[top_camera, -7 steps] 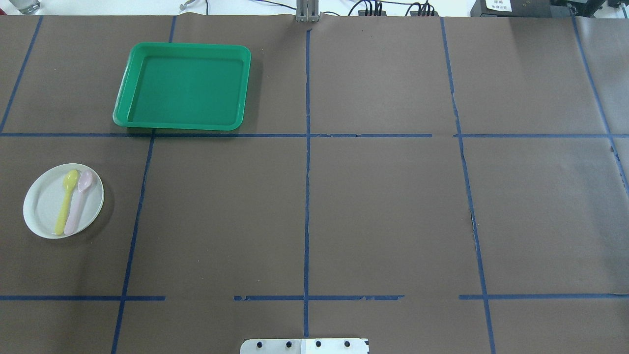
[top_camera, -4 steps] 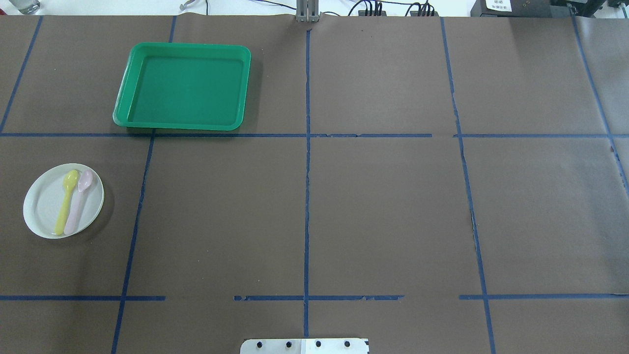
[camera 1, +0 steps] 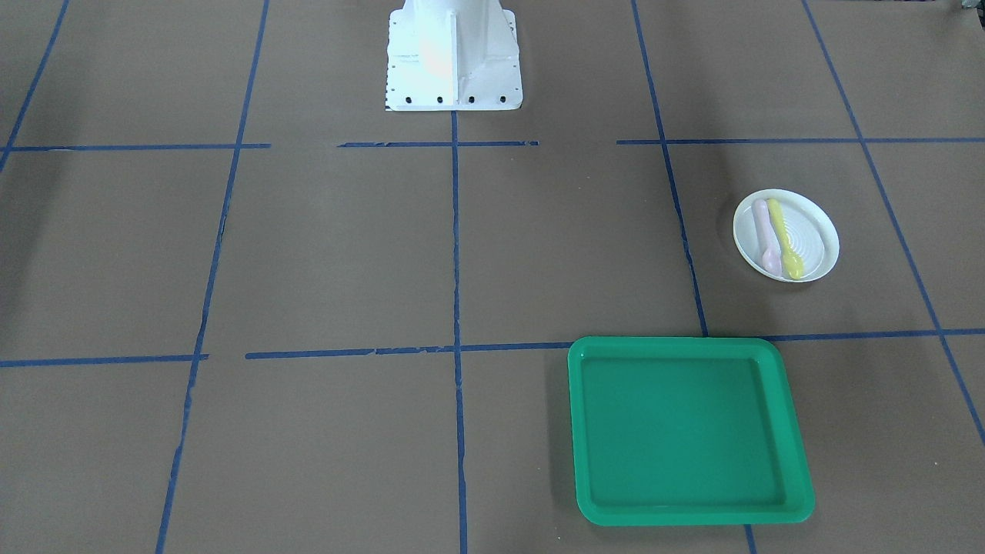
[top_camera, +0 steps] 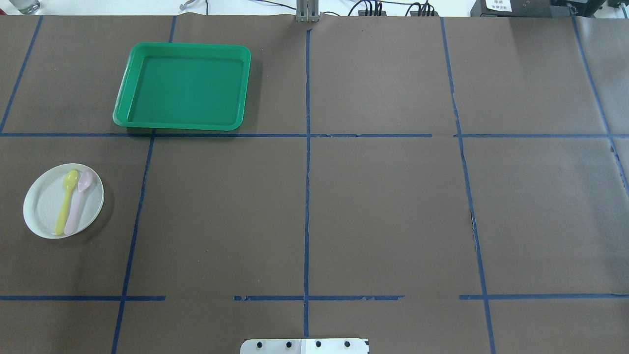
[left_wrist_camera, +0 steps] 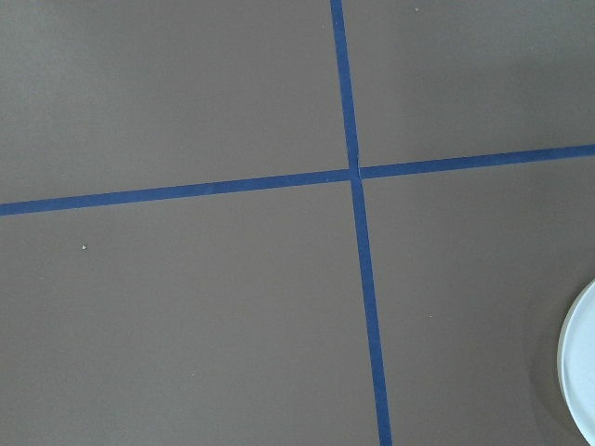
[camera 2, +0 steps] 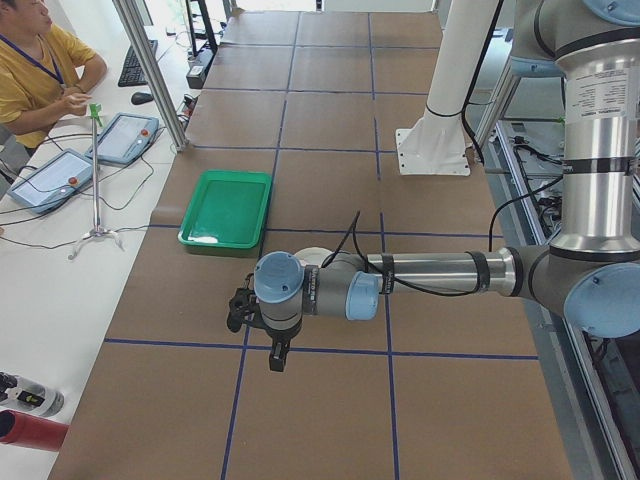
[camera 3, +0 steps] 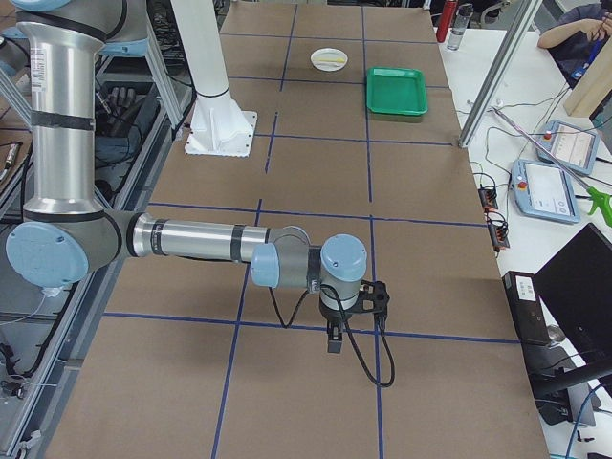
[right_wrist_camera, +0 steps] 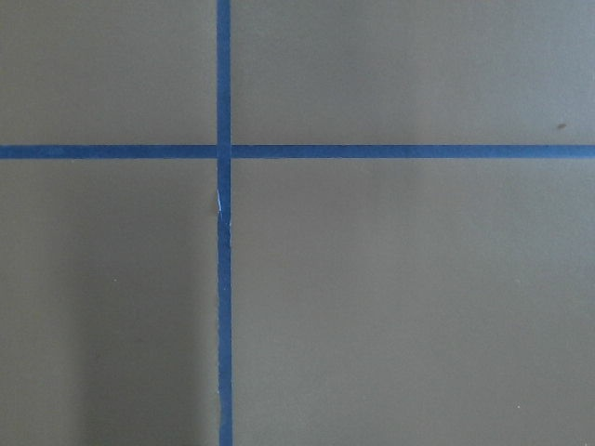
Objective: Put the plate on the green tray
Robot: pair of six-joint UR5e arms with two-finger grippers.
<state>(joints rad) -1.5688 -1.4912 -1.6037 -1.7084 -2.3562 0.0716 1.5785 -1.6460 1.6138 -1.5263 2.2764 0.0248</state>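
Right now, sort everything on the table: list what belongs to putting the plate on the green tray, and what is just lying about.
For the job:
plate, sitting apart from the tray
green tray, nothing in it

Just lying about:
yellow spoon, on the plate
pink spoon, on the plate beside the yellow one
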